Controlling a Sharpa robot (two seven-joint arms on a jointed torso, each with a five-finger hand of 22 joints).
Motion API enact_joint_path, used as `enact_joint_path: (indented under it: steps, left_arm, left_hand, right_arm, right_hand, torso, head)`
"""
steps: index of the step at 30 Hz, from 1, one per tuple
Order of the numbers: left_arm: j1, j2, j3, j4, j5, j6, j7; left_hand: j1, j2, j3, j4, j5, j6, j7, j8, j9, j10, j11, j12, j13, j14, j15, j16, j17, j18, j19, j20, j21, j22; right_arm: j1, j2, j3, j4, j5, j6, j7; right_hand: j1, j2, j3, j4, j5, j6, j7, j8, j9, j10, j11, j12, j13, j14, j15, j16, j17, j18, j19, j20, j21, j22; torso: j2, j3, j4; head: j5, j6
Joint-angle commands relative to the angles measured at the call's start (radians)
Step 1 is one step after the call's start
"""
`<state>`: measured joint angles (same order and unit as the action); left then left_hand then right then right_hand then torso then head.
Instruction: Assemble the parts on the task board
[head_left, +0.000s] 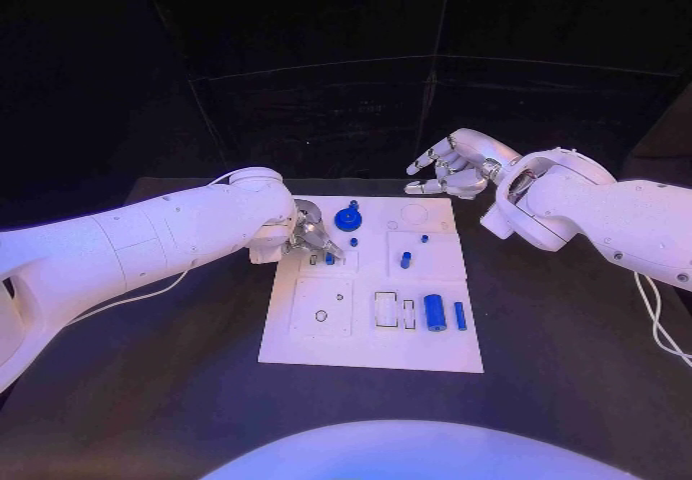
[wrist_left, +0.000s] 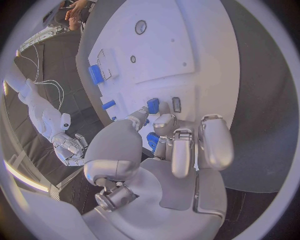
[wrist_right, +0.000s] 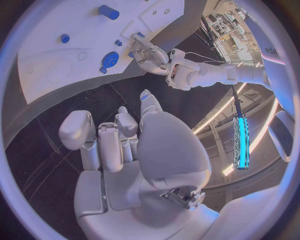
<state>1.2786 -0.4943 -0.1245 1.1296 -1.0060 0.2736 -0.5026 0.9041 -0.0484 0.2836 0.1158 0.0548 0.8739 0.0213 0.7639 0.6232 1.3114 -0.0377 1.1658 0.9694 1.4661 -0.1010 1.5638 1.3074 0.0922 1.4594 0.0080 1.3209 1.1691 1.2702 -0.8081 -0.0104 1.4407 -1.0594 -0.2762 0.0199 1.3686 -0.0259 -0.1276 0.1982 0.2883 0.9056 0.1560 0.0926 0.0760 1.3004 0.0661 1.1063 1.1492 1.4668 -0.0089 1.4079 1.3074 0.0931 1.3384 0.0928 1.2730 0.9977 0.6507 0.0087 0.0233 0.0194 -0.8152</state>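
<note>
I see the task board lying mid-counter. My left hand rests over its far left part, fingers bent down around a small blue part; whether they pinch it I cannot tell. Just beside stands a round blue knob. A blue cylinder and thin peg lie nearer me. My right hand hovers beyond the board's far edge, fingers loosely apart, holding nothing.

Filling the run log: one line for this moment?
left hand: fingertips on small blue part, task board | right hand: above far edge, holds nothing
</note>
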Motion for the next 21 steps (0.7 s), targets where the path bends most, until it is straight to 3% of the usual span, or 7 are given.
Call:
enact_joint_path:
  steps: [1,6,9,12,17,19,21]
  left_arm:
    - [0.0,-0.009,0.0,0.009,-0.007,-0.011,-0.005]
    - [0.001,-0.025,0.003,0.026,-0.007,-0.041,-0.003]
    - [0.001,-0.031,0.014,0.033,-0.007,-0.052,-0.002]
    - [0.002,-0.039,0.04,0.047,-0.007,-0.063,0.0]
    - [0.003,-0.058,0.098,0.08,-0.006,-0.067,0.003]
    - [0.009,-0.069,0.116,0.092,-0.005,-0.052,0.003]
    - [0.019,-0.077,0.126,0.095,-0.005,-0.023,0.002]
  left_hand:
    - [-0.014,-0.005,-0.037,0.015,-0.004,0.004,0.001,0.008,0.002,0.0,-0.009,0.006,-0.002,0.105,-0.006,0.007,0.263,-0.014,0.001,-0.006,0.006,0.003]
    - [-0.023,-0.02,-0.106,0.046,-0.008,0.004,-0.003,0.012,0.005,0.002,-0.014,0.008,-0.002,0.105,-0.01,0.007,0.263,-0.014,0.002,-0.011,0.007,0.006]
    - [-0.025,-0.021,-0.133,0.062,-0.008,0.004,-0.005,0.013,0.006,0.003,-0.015,0.009,0.0,0.105,-0.012,0.007,0.263,-0.015,0.003,-0.013,0.007,0.008]
    - [-0.016,-0.017,-0.156,0.075,-0.008,0.002,-0.006,0.014,0.007,0.002,-0.016,0.008,-0.002,0.105,-0.014,0.007,0.263,-0.015,0.004,-0.015,0.008,0.01]
    - [0.007,-0.007,-0.191,0.092,-0.008,-0.007,-0.004,0.011,0.006,-0.002,-0.015,0.005,-0.008,0.104,-0.013,0.006,0.262,-0.015,0.002,-0.016,0.004,0.006]
    - [0.031,0.0,-0.197,0.087,-0.008,-0.022,0.0,0.001,0.002,-0.008,-0.011,-0.002,-0.016,0.103,-0.011,0.005,0.258,-0.012,-0.002,-0.015,-0.005,-0.007]
    - [0.075,0.016,-0.194,0.071,-0.007,-0.049,0.011,-0.022,-0.01,-0.021,-0.004,-0.014,-0.034,0.101,-0.005,0.0,0.248,-0.009,-0.008,-0.012,-0.019,-0.027]
  right_arm:
    - [0.002,0.0,0.001,-0.001,0.003,0.006,0.005]
    - [0.002,0.001,0.001,-0.004,0.003,0.006,0.006]
    - [0.002,0.002,0.001,-0.007,0.003,0.005,0.008]
    - [0.002,0.004,0.001,-0.009,0.003,0.004,0.012]
    - [0.002,0.006,0.001,-0.016,0.003,0.003,0.016]
    - [0.002,0.007,0.001,-0.018,0.003,0.004,0.016]
    - [0.002,0.007,0.001,-0.02,0.003,0.004,0.016]
  right_hand:
    - [-0.003,0.01,-0.007,0.0,-0.002,0.002,0.001,0.006,0.001,-0.009,0.001,-0.006,-0.001,0.05,-0.004,-0.005,0.03,0.014,-0.006,-0.001,-0.004,-0.002]
    - [-0.005,0.01,-0.011,0.003,-0.004,0.001,0.001,0.006,0.001,-0.009,0.001,-0.006,-0.001,0.05,-0.004,-0.006,0.028,0.014,-0.007,-0.001,-0.006,-0.004]
    - [-0.006,0.011,-0.012,0.004,-0.005,0.001,0.001,0.006,0.001,-0.01,0.001,-0.007,-0.003,0.049,-0.004,-0.007,0.027,0.014,-0.007,-0.001,-0.006,-0.005]
    - [-0.006,0.011,-0.012,0.004,-0.005,0.001,0.001,0.006,0.001,-0.01,0.001,-0.007,-0.003,0.049,-0.004,-0.007,0.027,0.014,-0.007,-0.001,-0.006,-0.005]
    - [-0.007,0.011,-0.013,0.005,-0.005,0.001,0.001,0.006,0.001,-0.01,0.001,-0.008,-0.003,0.049,-0.004,-0.007,0.028,0.014,-0.007,-0.001,-0.007,-0.006]
    - [-0.007,0.011,-0.013,0.005,-0.005,0.001,0.001,0.006,0.001,-0.01,0.001,-0.008,-0.003,0.049,-0.004,-0.007,0.028,0.014,-0.007,-0.001,-0.007,-0.006]
    - [-0.007,0.011,-0.013,0.005,-0.005,0.001,0.001,0.006,0.001,-0.01,0.001,-0.008,-0.003,0.049,-0.004,-0.007,0.028,0.014,-0.007,-0.001,-0.007,-0.006]
  torso:
    - [0.0,-0.0004,0.0008]
    - [0.0,-0.0001,0.0013]
    - [0.0,-0.0005,0.0011]
    - [0.0,-0.0003,0.0015]
    - [-0.001,0.0005,0.002]
    - [-0.001,0.001,0.002]
    - [0.0,0.0003,0.0021]
  head:
    - [-0.001,-0.002]
    - [-0.002,-0.001]
    - [-0.001,-0.001]
    - [-0.002,0.001]
    - [0.0,0.004]
    - [0.0,0.007]
    - [0.0,0.009]
